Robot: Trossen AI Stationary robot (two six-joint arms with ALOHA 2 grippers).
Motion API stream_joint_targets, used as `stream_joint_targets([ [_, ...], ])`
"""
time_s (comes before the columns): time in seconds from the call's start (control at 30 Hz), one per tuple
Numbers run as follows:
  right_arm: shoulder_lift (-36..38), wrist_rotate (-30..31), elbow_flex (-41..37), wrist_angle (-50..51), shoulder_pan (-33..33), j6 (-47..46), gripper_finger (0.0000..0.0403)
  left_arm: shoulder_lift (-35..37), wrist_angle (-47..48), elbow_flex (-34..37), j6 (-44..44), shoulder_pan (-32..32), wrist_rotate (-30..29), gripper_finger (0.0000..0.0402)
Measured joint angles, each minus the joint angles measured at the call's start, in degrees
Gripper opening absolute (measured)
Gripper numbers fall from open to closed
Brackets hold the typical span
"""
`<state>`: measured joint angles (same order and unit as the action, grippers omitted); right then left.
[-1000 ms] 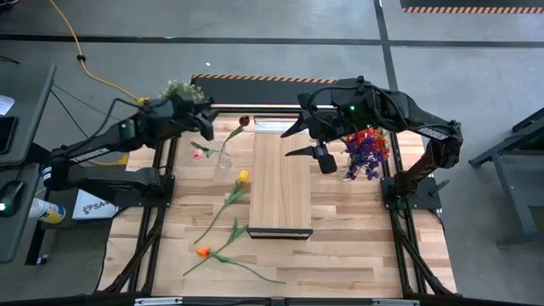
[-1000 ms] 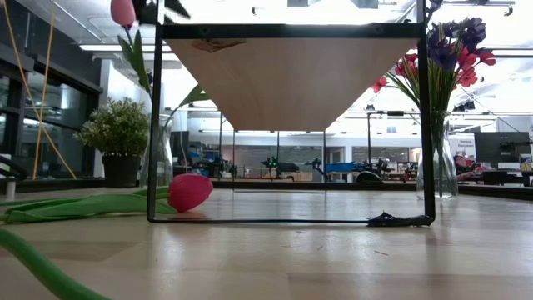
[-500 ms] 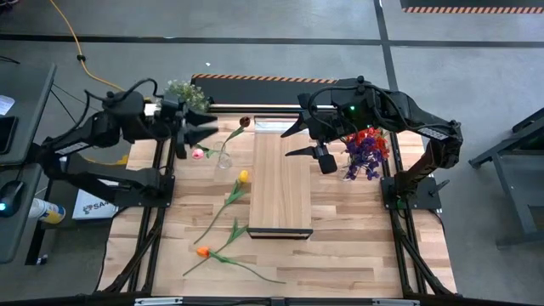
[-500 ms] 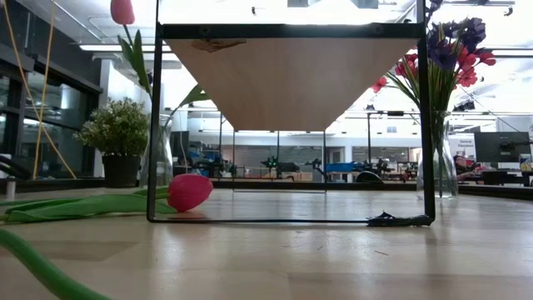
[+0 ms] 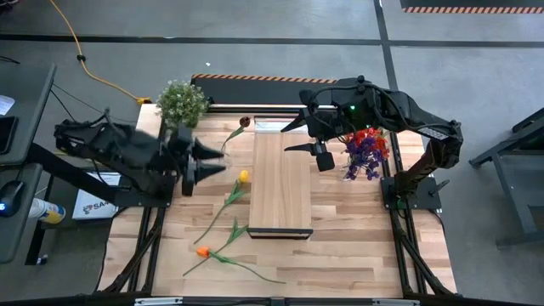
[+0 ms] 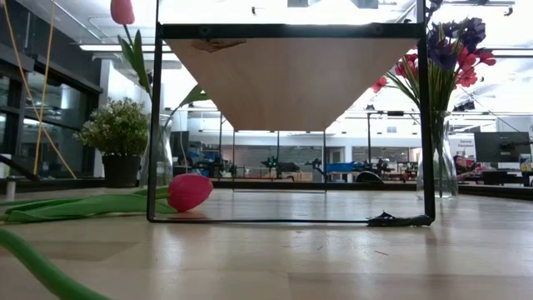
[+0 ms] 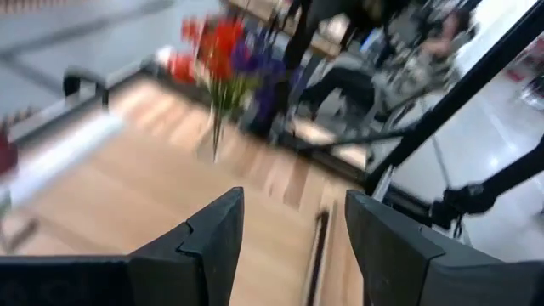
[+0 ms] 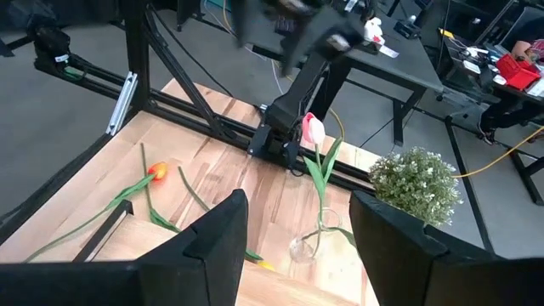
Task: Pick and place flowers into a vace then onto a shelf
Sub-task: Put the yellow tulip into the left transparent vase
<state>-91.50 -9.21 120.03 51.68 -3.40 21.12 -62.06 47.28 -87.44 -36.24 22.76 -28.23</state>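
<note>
A pink flower (image 8: pixel 313 128) stands in a glass vase (image 8: pixel 309 244) near the table's far left. My left gripper (image 5: pixel 223 157) hovers open above that vase, pointing toward the table's right, and hides it in the high view. A dark maroon flower (image 5: pixel 245 121) stands in the same vase; a yellow one (image 5: pixel 243 177) and an orange one (image 5: pixel 202 252) lie flat on the table left of the shelf (image 5: pixel 280 191). A second vase with red and purple flowers (image 5: pixel 365 151) stands right of the shelf. My right gripper (image 5: pixel 285 142) hangs open over the shelf's far end.
A bushy pale-green potted plant (image 5: pixel 182 101) stands at the far left corner. The shelf's dark legs (image 6: pixel 155 125) rise from the tabletop. Bare planks (image 5: pixel 357 246) lie near the front right.
My left gripper has swung from beside the potted plant toward the table's near edge and risen, turning until it points toward the table's right. It now hovers over the pink flower's vase. The flowers and vases have stayed put.
</note>
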Motion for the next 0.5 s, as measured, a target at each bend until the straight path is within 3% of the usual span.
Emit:
stream_joint_targets([
  [0.23,0.0,0.06,0.0,-0.04,0.0,0.0,0.0197,-8.53,18.18,-7.07,-23.79,9.48,-5.37,0.0239],
  [0.5,0.02,-0.11,0.0,-0.24,0.0,-0.02,0.0197,-16.67,30.44,-7.43,-49.02,14.77,-2.73,0.0239],
])
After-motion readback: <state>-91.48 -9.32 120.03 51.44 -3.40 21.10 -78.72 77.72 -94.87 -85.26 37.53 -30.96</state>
